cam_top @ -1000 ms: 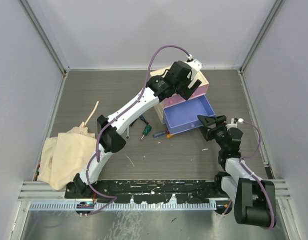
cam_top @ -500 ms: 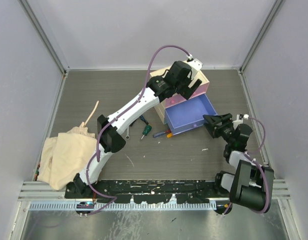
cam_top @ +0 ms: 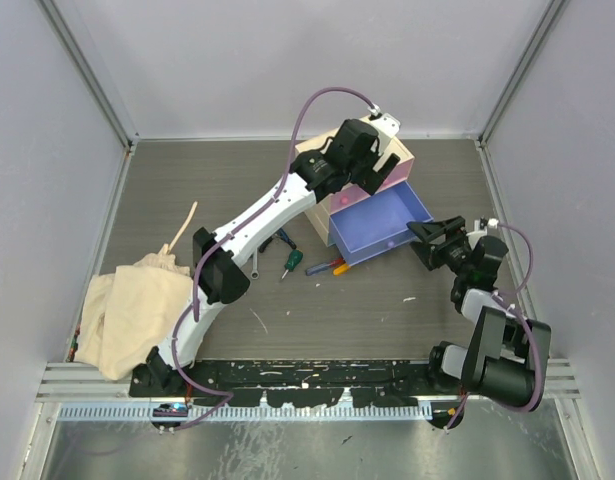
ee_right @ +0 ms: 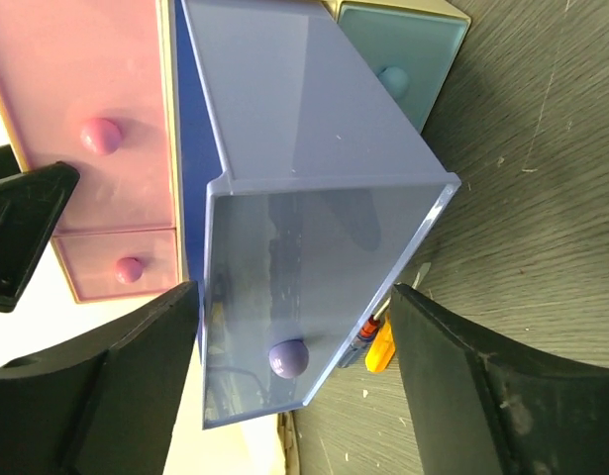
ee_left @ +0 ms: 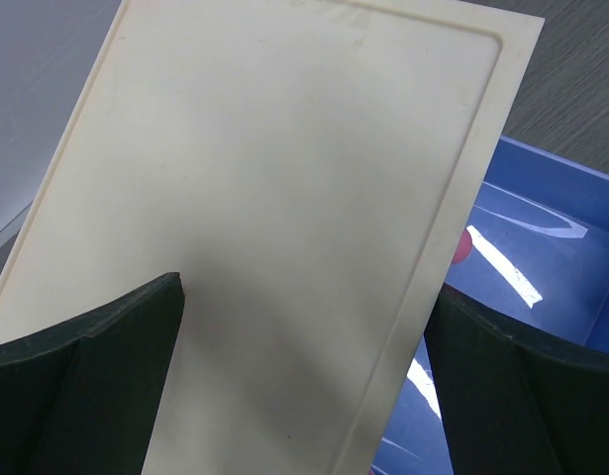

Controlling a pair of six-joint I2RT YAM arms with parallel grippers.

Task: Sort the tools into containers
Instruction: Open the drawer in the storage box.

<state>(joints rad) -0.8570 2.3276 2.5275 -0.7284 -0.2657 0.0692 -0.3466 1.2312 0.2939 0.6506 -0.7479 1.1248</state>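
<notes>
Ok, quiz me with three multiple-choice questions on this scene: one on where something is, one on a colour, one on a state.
1. Where do the screwdrivers lie?
A) in a drawer
B) on the table, by the chest
C) on the cloth

2. What colour is the pulled-out drawer?
A) pink
B) purple
C) green

3. How is the left gripper?
A) open, over the chest's top
B) shut on a wrench
C) shut on a knob

Answers:
1 B: they lie on the bare table, left of the pulled-out drawer in the top view.
2 B: it juts out purple, while the pink drawers sit pushed in.
3 A: its fingers stand wide apart with only the cream top behind them.
</notes>
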